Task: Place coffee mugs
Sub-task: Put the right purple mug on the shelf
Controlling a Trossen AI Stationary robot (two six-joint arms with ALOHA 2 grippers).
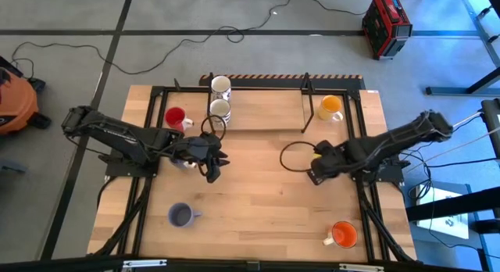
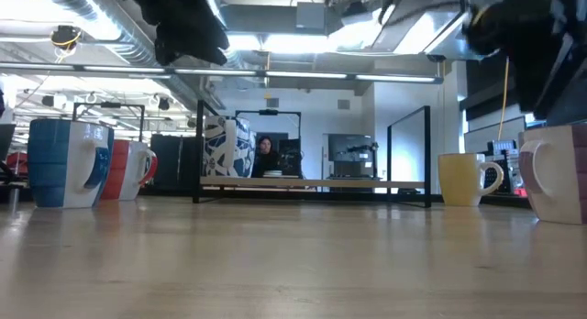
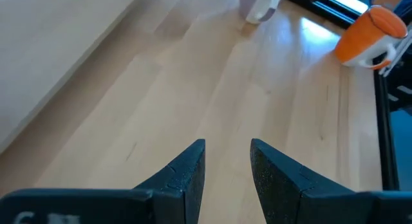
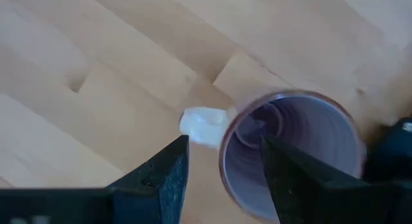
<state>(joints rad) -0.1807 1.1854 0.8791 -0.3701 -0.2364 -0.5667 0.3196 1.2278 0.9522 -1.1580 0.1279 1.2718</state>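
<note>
right gripper [image 4: 222,161] hung parted just above a lavender mug [image 4: 293,153] at the table's right-centre, one finger over its mouth, one outside, so dropping straight to pinch the rim looked best, while left gripper [image 3: 227,163] waited narrowly open mid-table.

High cam: straight down over whole bench [image 1: 258,178], both arms in shot. Low cam: bench-top level, faces across into room. L wrist cam: close, angled down at boards, shares orange mug [image 3: 370,34] w/ high view. R wrist cam: v. close, looking into purple mug [image 4: 293,153].
</note>
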